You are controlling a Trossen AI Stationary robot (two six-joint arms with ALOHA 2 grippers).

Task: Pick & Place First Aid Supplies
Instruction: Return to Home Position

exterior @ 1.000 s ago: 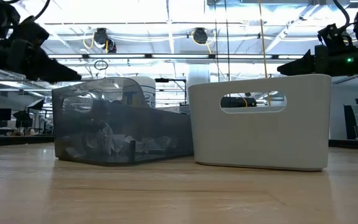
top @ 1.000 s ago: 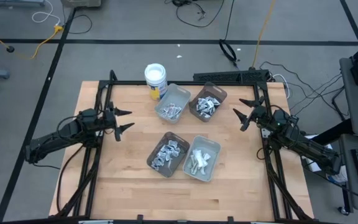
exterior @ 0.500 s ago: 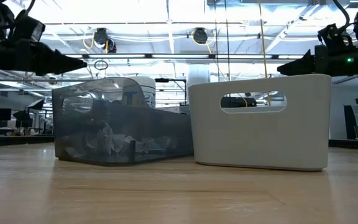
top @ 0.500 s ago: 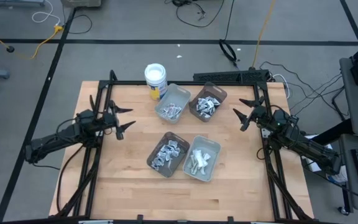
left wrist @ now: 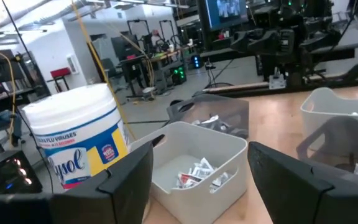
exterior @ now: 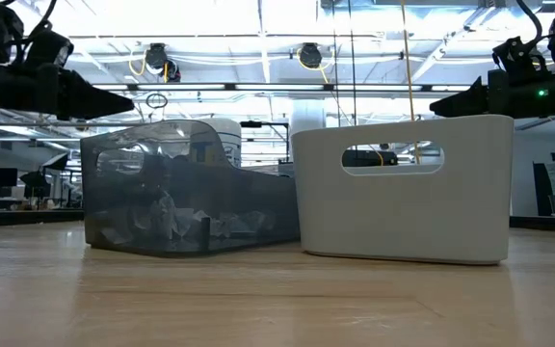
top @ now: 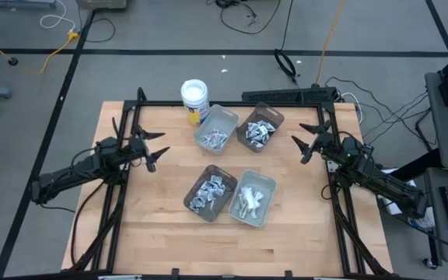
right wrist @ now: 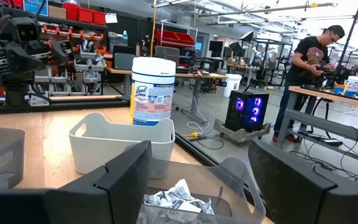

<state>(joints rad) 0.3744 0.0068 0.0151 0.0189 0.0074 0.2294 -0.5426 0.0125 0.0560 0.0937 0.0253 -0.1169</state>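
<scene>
L gripper (top: 156, 147) at 9 o'clock, R gripper (top: 301, 148) at 3, both jaws apart, empty; first aid supplies (top: 215, 138) in trays (top: 266, 210), centre.

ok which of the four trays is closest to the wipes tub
The light grey back-row tray, right beside the white wipes tub; the other three sit farther off.

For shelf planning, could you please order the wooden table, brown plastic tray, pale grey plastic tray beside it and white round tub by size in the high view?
1. Wooden table.
2. Brown plastic tray and pale grey plastic tray: alike, no ranking.
3. White round tub.
</scene>
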